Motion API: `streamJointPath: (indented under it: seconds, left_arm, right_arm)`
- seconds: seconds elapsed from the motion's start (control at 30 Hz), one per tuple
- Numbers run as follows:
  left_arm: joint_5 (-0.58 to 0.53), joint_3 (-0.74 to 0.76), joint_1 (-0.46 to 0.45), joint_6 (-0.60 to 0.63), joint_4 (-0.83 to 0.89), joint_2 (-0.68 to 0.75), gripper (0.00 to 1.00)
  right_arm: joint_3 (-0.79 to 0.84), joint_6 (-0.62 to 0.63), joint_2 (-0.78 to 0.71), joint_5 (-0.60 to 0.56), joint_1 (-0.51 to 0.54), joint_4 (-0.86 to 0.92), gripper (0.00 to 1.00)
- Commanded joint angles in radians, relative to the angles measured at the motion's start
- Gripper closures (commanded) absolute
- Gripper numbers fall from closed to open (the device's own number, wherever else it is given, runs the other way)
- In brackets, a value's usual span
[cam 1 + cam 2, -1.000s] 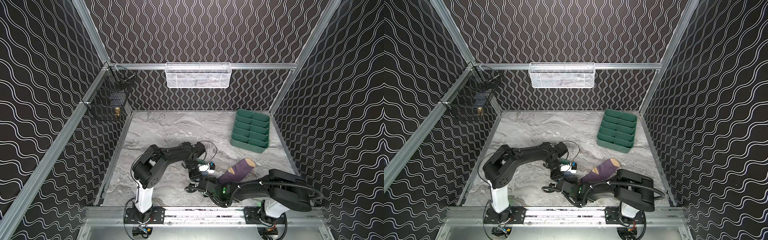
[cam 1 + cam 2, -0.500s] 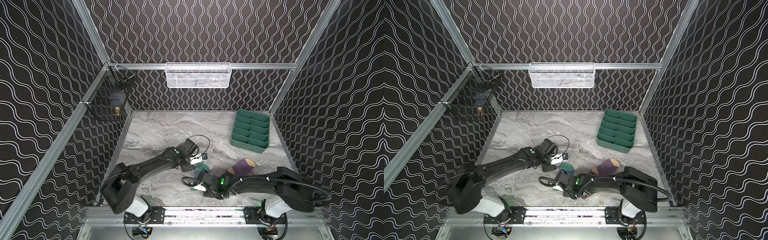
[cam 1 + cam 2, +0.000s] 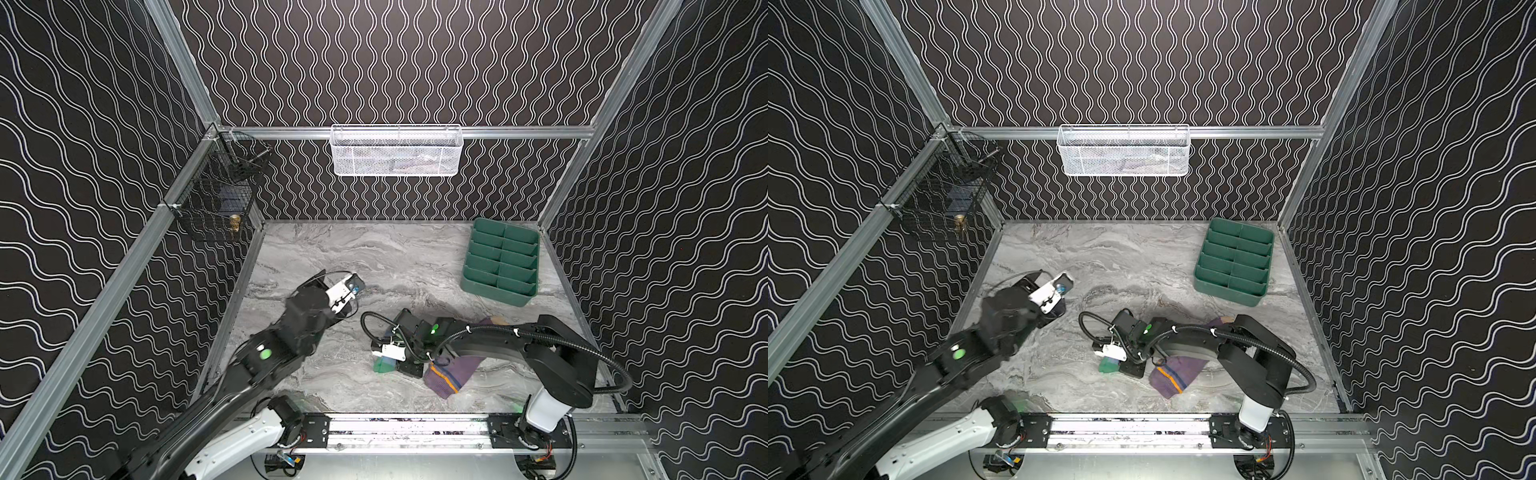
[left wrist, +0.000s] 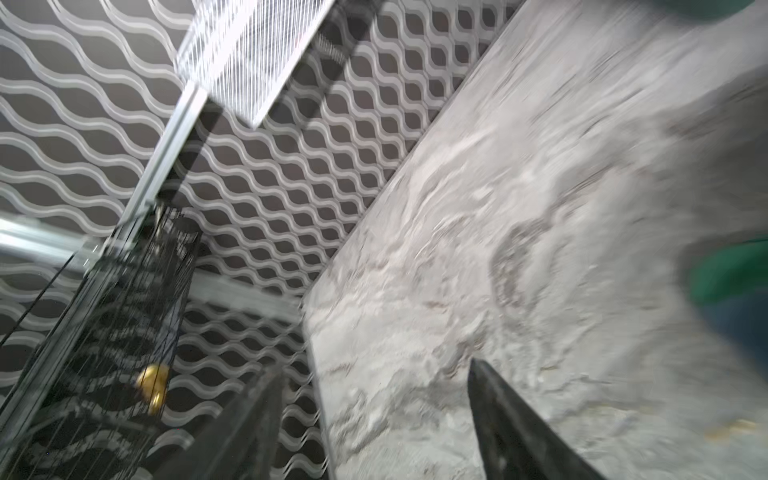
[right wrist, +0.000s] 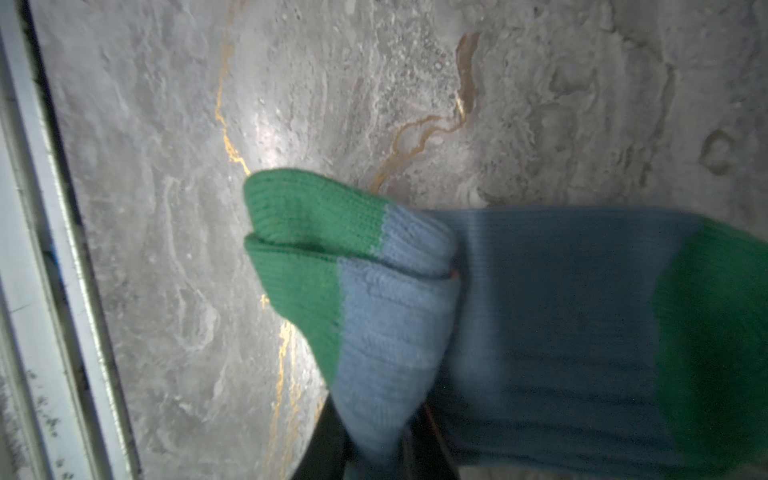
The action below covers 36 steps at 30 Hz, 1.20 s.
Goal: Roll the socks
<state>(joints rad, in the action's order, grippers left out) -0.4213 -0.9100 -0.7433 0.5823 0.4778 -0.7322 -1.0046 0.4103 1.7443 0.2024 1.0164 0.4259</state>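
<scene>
The grey marbled worktop [image 3: 374,257] spreads beneath both sets of fingers. A green divided tray [image 3: 494,293] stands on it well apart from the right fingers [image 5: 322,455], on their far side. A white mesh basket [image 3: 395,158] hangs on the back wall, far beyond the fingers of either arm. A black wire basket [image 3: 216,208] hangs in the corner, ahead of the left fingers [image 4: 503,424].

The purple sock [image 3: 451,374] lies flat just behind the right fingers, partly under that arm. The light blue sock [image 5: 561,316] is pinched in the right fingers, which are closed on it. Its green toe [image 3: 381,365] is doubled over and pokes out past the fingertips.

The left fingers stand wide apart, holding nothing, well clear of both socks.
</scene>
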Motion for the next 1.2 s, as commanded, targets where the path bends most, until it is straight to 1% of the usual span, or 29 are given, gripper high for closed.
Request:
streamJointPath:
  seconds: [0.0,0.03,0.07,0.13,0.23,0.3,0.33,0.37,0.43,0.5,0.63,0.7,0.93,1.0,1.07,1.1,1.17]
  left_arm:
    - [0.446,-0.042,0.0,0.078,0.251,0.031,0.26]
    - [0.49,-0.048,0.001,0.087,0.278,0.026,0.26]
    - [0.509,-0.052,0.0,0.092,0.299,0.014,0.26]
    - [0.49,-0.039,-0.001,0.108,0.308,-0.021,0.29]
    - [0.436,0.004,-0.024,0.138,0.279,-0.084,0.3]
    - [0.371,0.046,-0.088,0.148,0.23,-0.118,0.3]
    - [0.329,0.076,-0.141,0.158,0.201,-0.136,0.29]
    - [0.264,0.108,-0.2,0.166,0.168,-0.157,0.29]
    - [0.172,0.168,-0.28,0.192,0.104,-0.211,0.27]
    - [0.14,0.201,-0.327,0.2,0.053,-0.279,0.26]
    - [0.171,0.254,-0.344,0.206,-0.071,-0.393,0.25]
    - [0.161,0.274,-0.345,0.216,-0.116,-0.444,0.24]
    - [0.128,0.272,-0.345,0.203,-0.185,-0.622,0.23]
    - [0.131,0.265,-0.344,0.189,-0.195,-0.668,0.25]
    - [0.146,0.254,-0.344,0.172,-0.197,-0.702,0.31]
    - [0.15,0.252,-0.344,0.172,-0.202,-0.715,0.35]
    - [0.153,0.242,-0.344,0.166,-0.194,-0.74,0.48]
  right_arm:
    - [-0.042,0.058,0.056,0.112,-0.033,0.129,1.0]
    - [-0.061,0.069,0.076,0.139,-0.045,0.149,1.0]
    - [-0.086,0.08,0.106,0.17,-0.061,0.173,1.0]
    - [-0.131,0.095,0.174,0.222,-0.092,0.213,1.0]
    - [-0.179,0.109,0.271,0.26,-0.136,0.249,1.0]
    - [-0.189,0.117,0.313,0.264,-0.157,0.251,1.0]
    - [-0.19,0.124,0.33,0.261,-0.164,0.249,1.0]
    - [-0.193,0.129,0.343,0.257,-0.173,0.245,1.0]
    - [-0.206,0.123,0.366,0.238,-0.186,0.244,0.99]
    - [-0.23,0.128,0.391,0.231,-0.199,0.256,0.97]
    - [-0.26,0.144,0.405,0.232,-0.212,0.267,0.95]
    - [-0.268,0.156,0.408,0.233,-0.217,0.271,0.95]
    - [-0.276,0.178,0.414,0.229,-0.224,0.288,0.94]
    - [-0.279,0.179,0.415,0.23,-0.224,0.289,0.95]
    - [-0.284,0.179,0.419,0.233,-0.224,0.292,0.95]
    - [-0.284,0.179,0.42,0.233,-0.223,0.29,0.95]
    - [-0.285,0.179,0.419,0.236,-0.223,0.29,0.94]
